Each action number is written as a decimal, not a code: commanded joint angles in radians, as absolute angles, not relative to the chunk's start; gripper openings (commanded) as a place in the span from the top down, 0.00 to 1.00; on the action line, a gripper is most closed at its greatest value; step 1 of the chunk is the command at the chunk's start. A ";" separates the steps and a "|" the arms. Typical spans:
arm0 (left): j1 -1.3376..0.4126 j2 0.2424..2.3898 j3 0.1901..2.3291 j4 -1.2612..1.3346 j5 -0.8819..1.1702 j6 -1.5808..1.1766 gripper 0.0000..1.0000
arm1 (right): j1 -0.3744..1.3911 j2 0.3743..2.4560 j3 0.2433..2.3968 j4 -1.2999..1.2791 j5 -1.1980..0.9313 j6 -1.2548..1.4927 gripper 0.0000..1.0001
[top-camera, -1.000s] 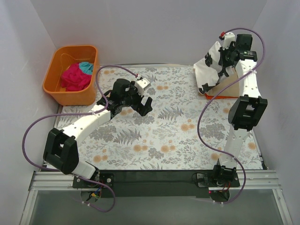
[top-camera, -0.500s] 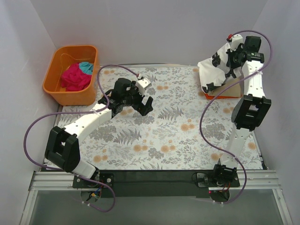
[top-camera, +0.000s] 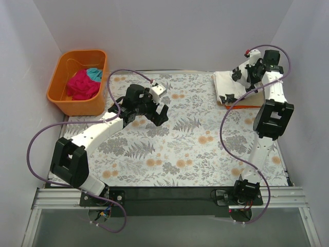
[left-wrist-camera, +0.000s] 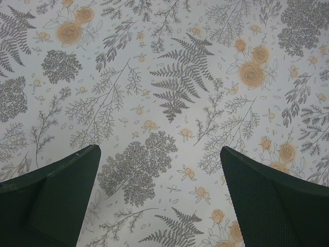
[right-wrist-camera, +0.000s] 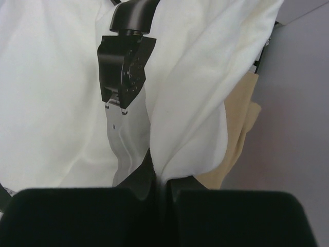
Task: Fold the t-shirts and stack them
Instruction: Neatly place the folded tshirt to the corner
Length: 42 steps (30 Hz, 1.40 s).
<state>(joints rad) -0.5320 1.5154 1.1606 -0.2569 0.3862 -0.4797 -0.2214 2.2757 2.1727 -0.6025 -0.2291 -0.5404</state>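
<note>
A white t-shirt with black blotches (top-camera: 226, 85) is bunched at the table's back right corner, and my right gripper (top-camera: 247, 72) is shut on a fold of it. In the right wrist view the gripper (right-wrist-camera: 162, 177) pinches the white cloth (right-wrist-camera: 195, 98), and a tan t-shirt (right-wrist-camera: 239, 136) shows just behind it. Magenta (top-camera: 81, 85) and teal (top-camera: 94, 73) t-shirts lie crumpled in the orange tub. My left gripper (top-camera: 156, 112) hangs open over the middle-left of the table; its wrist view (left-wrist-camera: 159, 150) shows only floral cloth between the jaws.
The orange plastic tub (top-camera: 61, 100) stands at the back left, on the floral table covering (top-camera: 180, 149). An orange edge (top-camera: 248, 106) shows under the white shirt. White walls close in the back and both sides.
My right gripper has come down and back towards the right corner with the white shirt, which now sits lower and flatter. The left arm has barely moved.
</note>
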 commanded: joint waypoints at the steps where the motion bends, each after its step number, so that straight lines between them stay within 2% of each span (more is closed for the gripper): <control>1: -0.528 1.509 1.195 -0.272 0.400 -0.483 0.04 | -0.241 2.273 2.143 -0.503 -0.198 -0.581 0.99; 12: -0.529 1.532 1.209 -0.276 0.406 -0.488 0.03 | -0.259 2.318 2.098 -0.436 -0.154 -0.617 0.97; 13: -0.528 1.534 1.207 -0.278 0.408 -0.486 0.03 | -0.261 2.321 2.100 -0.434 -0.150 -0.620 0.95; 14: -0.529 1.535 1.209 -0.278 0.407 -0.488 0.03 | -0.262 2.325 2.095 -0.431 -0.149 -0.624 0.82; 17: -0.529 1.540 1.213 -0.282 0.405 -0.486 0.03 | -0.264 2.330 2.092 -0.425 -0.144 -0.627 0.65; 19: -0.528 1.543 1.213 -0.285 0.402 -0.488 0.03 | -0.265 2.330 2.092 -0.419 -0.132 -0.627 0.60; 20: -0.529 1.542 1.215 -0.284 0.402 -0.486 0.03 | -0.267 2.332 2.091 -0.420 -0.126 -0.627 0.55; 26: -0.529 1.536 1.226 -0.291 0.391 -0.499 0.03 | -0.268 2.292 2.074 -0.420 -0.104 -0.621 0.37; 32: -0.529 1.523 1.227 -0.305 0.365 -0.515 0.02 | -0.268 2.209 2.069 -0.437 -0.092 -0.623 0.32; 40: -0.526 1.497 1.207 -0.299 0.328 -0.564 0.02 | -0.268 2.082 2.062 -0.532 -0.083 -0.618 0.30; 42: -0.519 1.497 1.213 -0.310 0.341 -0.584 0.02 | -0.268 2.037 2.063 -0.569 -0.127 -0.611 0.24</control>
<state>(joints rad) -0.5289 1.5463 1.1934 -0.2928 0.3466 -0.5503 -0.2665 2.1445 2.0632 -0.5117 -0.0845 -0.6155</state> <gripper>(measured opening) 0.979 0.740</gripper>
